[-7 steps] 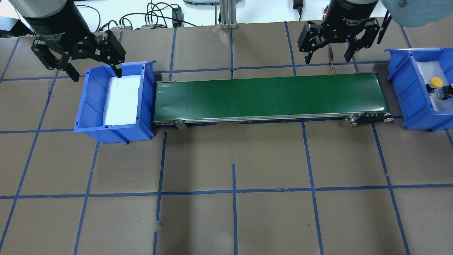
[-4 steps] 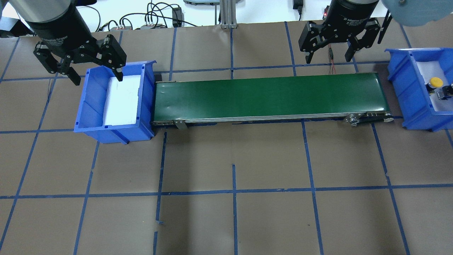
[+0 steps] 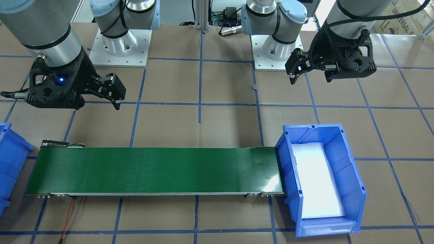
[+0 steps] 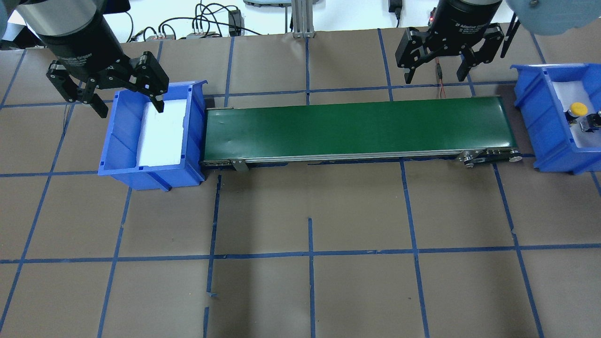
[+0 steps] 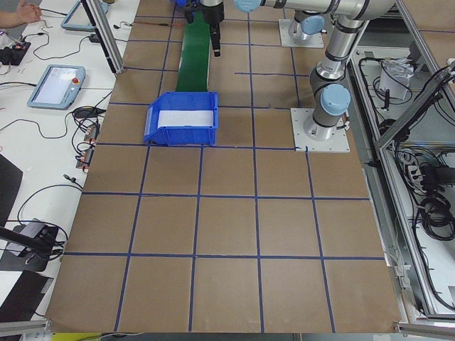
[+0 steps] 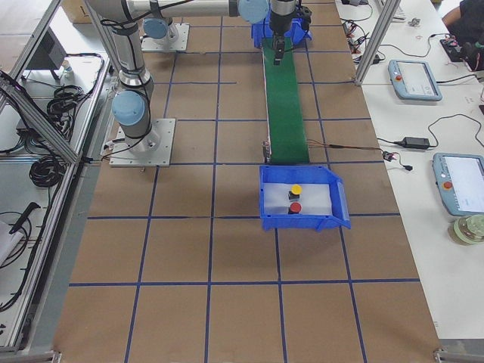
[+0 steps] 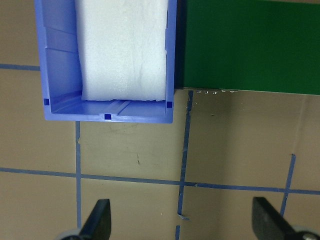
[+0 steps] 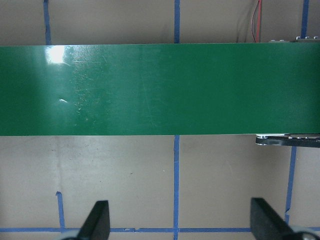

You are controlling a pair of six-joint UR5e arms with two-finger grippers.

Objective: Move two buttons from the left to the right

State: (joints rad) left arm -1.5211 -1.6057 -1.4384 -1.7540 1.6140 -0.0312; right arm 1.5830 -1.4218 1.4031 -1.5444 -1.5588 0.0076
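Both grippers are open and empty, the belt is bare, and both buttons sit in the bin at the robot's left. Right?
No: the yellow button and red button sit in the bin at the robot's right, per the exterior right view.

The yellow-capped button (image 6: 296,188) and the red-capped button (image 6: 295,206) lie just beside each other in a blue bin (image 6: 302,223) near the desk's right edge, the red one closer to it.

Glossy green belt (image 3: 152,169), matt brown paper tabletop (image 3: 169,84), smooth blue plastic bin (image 3: 351,183) lined with white foam (image 3: 315,183)
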